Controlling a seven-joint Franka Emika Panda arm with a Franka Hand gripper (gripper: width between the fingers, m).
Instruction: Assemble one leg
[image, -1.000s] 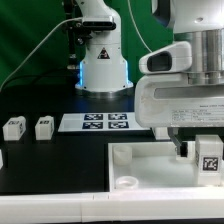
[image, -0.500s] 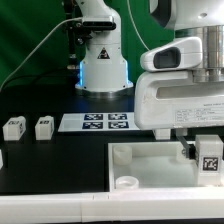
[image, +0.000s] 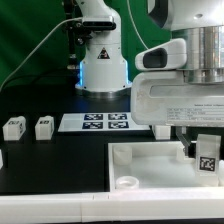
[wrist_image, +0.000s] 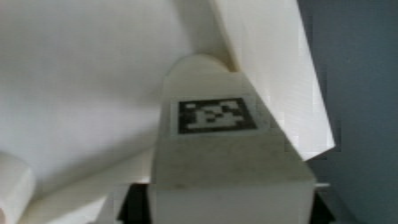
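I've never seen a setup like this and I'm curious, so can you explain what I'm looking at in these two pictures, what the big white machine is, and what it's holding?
The big white machine is a robot arm. At its end is a two-finger gripper, which works like a hand.

The exterior view comes from a camera standing off the arm and looking across a black table. The other picture comes from a camera on the arm's wrist, looking down past the fingers, so everything there appears very close.

The gripper holds a leg, a small white block with a black-and-white square tag. In the wrist view that same leg fills the middle. It stands in a large white tray with a round socket in its corner.

Also on the table are more legs and a flat marker board with four tags, which helps the cameras.
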